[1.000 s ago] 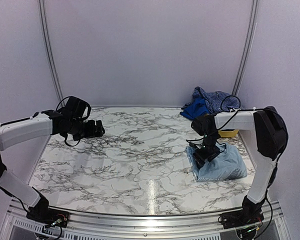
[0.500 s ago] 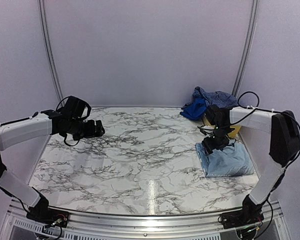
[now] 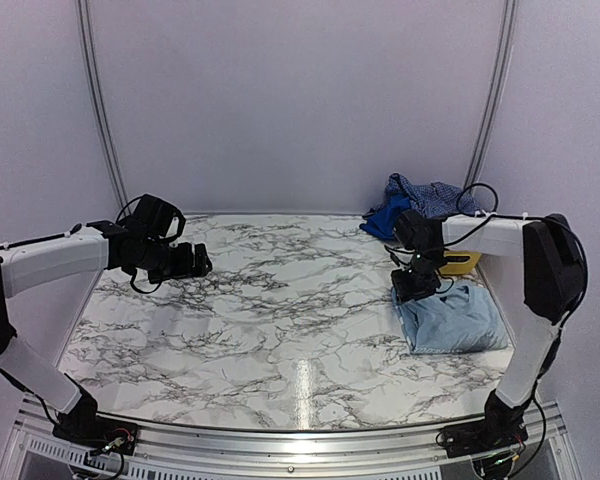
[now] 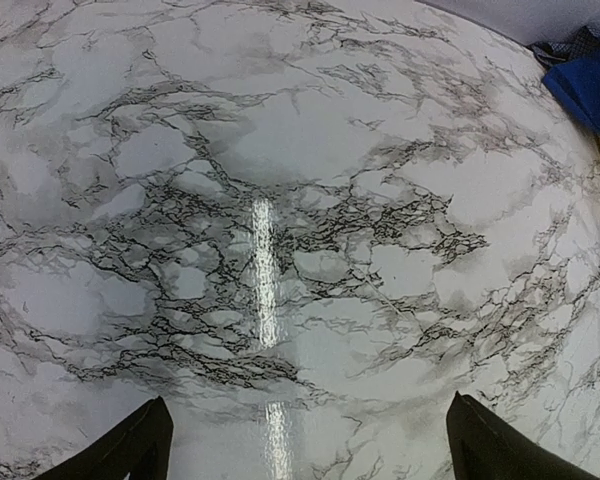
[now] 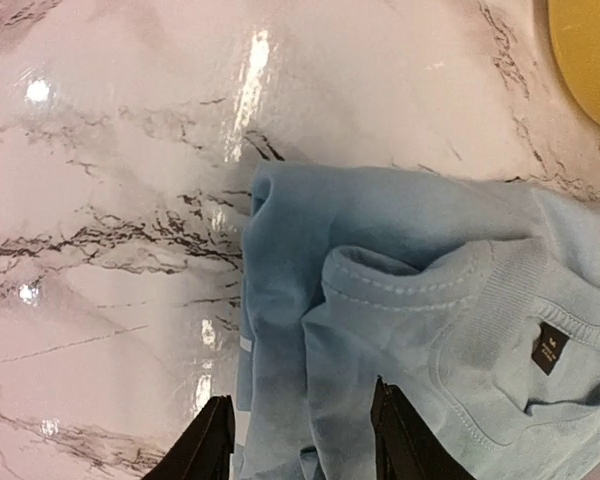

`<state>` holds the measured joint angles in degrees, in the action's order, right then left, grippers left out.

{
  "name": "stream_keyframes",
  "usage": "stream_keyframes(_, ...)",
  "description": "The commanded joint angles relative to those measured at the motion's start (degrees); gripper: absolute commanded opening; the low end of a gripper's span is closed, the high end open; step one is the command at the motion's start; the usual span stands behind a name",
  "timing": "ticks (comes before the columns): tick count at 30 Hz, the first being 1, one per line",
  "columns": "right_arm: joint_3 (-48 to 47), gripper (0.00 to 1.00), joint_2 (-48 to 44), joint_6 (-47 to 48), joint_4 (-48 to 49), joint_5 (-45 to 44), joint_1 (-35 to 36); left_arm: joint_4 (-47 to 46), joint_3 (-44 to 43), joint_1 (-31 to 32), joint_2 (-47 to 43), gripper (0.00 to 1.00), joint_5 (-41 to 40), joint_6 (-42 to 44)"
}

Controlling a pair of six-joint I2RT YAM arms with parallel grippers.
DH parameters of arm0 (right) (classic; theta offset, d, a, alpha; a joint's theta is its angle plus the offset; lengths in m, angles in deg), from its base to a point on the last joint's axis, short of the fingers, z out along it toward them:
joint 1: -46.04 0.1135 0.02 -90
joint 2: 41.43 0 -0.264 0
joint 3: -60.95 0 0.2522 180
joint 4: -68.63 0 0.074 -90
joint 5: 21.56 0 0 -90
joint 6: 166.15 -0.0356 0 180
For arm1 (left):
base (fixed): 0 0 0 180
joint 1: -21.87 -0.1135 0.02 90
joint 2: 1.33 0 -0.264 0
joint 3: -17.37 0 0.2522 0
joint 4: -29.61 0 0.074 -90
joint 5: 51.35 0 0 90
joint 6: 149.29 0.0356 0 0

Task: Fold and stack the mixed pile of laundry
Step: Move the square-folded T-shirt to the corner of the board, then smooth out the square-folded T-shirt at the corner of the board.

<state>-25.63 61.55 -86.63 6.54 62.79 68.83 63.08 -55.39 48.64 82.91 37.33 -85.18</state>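
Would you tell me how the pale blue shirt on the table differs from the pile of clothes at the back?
The shirt lies folded flat near the right edge of the table; the pile is heaped loose in the far corner. The shirt is one plain sky-blue; the pile mixes royal blue and navy check. Both are blue cloth.

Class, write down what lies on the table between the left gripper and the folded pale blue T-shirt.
Nothing but bare marble table: the top external view shows no object between the left gripper and the pale blue T-shirt.
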Motion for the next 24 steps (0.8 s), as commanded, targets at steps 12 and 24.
stream_keyframes(12,-7.19,0.31,4.9,-5.33,1.25,-7.32,-0.29,-0.28,-0.14,-0.48,-0.91,0.99,0.09,-0.52)
stream_keyframes(24,-12.35,0.15,10.43,-5.34,-0.79,-10.3,-1.68,-0.28,0.02,-0.9,-1.33,0.99,0.1,-0.87)
